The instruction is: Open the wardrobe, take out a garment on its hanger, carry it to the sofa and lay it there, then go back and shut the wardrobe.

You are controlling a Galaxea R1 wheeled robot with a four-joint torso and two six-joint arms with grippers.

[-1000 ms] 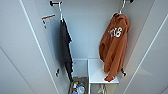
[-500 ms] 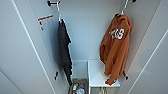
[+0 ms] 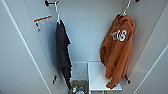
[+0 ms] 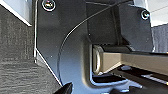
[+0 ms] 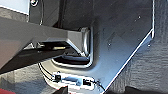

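You're facing the open wardrobe (image 3: pixel 85 37), where the garment (image 3: pixel 116 50) hangs on its hanger (image 3: pixel 126 8) at the right above a white shelf (image 3: pixel 100 77), a dark garment (image 3: pixel 62 52) hangs left, and both wrists hover over grey carpet (image 4: pixel 15 50), jaws fully open.

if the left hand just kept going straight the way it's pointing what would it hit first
Most likely the dark grey carpet floor. The left wrist view looks down past the robot's own dark plate onto carpet, with a white panel edge off to one side. The depth to the floor is unclear.
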